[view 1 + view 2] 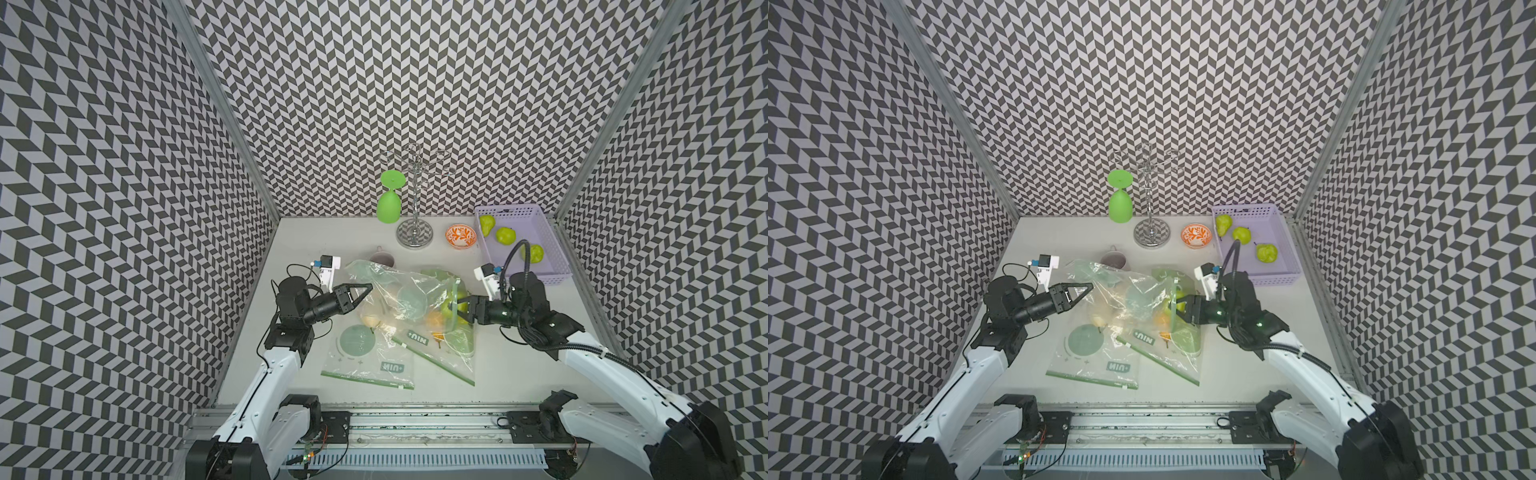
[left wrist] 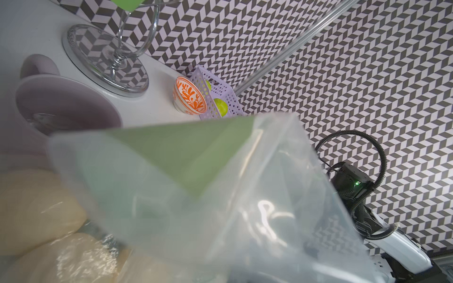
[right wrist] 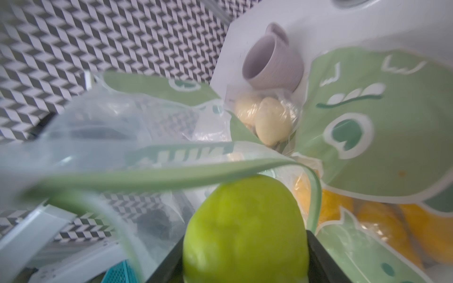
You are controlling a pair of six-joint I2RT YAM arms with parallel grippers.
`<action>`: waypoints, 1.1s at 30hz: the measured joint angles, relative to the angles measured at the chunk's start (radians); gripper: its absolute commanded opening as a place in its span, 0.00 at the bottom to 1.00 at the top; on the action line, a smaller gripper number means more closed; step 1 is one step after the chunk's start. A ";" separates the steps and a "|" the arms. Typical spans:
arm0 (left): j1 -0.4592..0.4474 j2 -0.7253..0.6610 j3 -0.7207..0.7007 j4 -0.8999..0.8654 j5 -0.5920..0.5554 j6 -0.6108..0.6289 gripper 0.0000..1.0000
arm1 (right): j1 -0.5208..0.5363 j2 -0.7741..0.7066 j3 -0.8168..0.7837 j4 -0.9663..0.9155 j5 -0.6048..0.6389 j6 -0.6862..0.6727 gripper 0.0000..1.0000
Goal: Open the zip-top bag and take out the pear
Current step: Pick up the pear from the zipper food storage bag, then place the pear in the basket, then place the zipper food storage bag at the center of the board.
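Three green pears [image 1: 505, 236] lie in one lavender basket [image 1: 536, 226] at two o'clock. A fourth pear [image 3: 245, 230] sits among the zip-top bags [image 1: 368, 357], which overlap: at least three, exact number unclear. One green goblet [image 1: 389, 208], one chrome stemware rack [image 1: 414, 235], one orange-patterned bowl [image 1: 460, 237], one lavender mug [image 1: 383, 259].

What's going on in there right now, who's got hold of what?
The left tool is shut on one end of the zip-top bag, holding it raised off the table. The right tool sits in the bag's open mouth, closed around a green pear that is not yet clear of the bag. Three other pears lie in the lilac basket, and two bags with fruit in them lie nearer the robot.
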 measured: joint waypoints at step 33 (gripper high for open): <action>0.552 0.412 0.212 0.032 -0.042 0.049 0.75 | -0.538 0.561 0.376 0.097 0.142 -0.047 0.97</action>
